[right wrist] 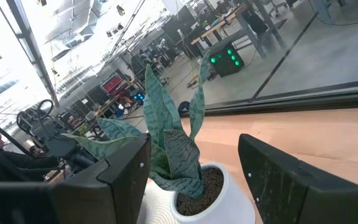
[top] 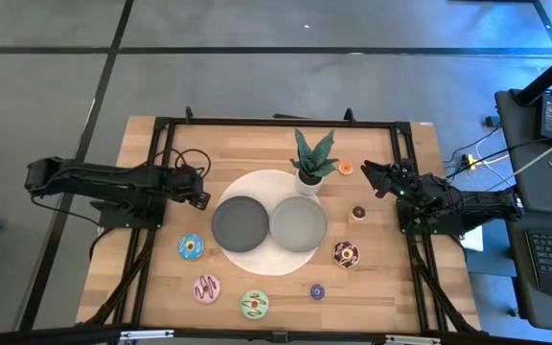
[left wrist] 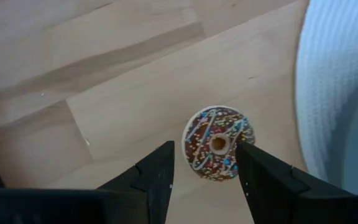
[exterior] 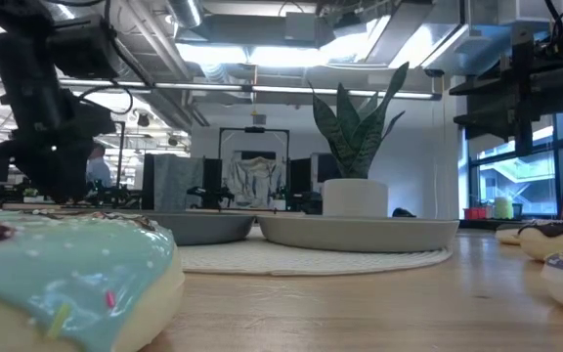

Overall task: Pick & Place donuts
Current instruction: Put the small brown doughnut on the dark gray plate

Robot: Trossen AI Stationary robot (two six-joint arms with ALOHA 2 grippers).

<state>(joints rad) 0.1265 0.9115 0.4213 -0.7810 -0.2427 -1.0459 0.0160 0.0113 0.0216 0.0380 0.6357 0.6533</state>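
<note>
My left gripper (top: 202, 199) (left wrist: 205, 148) is open and held above the wood table, left of the grey dishes. A brown sprinkled donut (left wrist: 218, 143) (top: 192, 246) lies flat on the table below it and shows between its fingertips, untouched. My right gripper (top: 370, 174) (right wrist: 194, 143) is open and empty at the table's right, pointing at the potted plant (right wrist: 179, 162). Other donuts lie flat on the table: blue, pink (top: 206, 287), green (top: 254, 305), small purple (top: 317, 291), large brown (top: 346, 254), small brown (top: 358, 213) and small orange (top: 345, 168).
Two round grey dishes (top: 240, 222) (top: 298, 224) sit side by side on a white round mat (top: 257, 182) at the table's middle. The potted plant (top: 311, 163) stands on the mat's far right. A black frame (top: 276, 123) runs along the table's edges.
</note>
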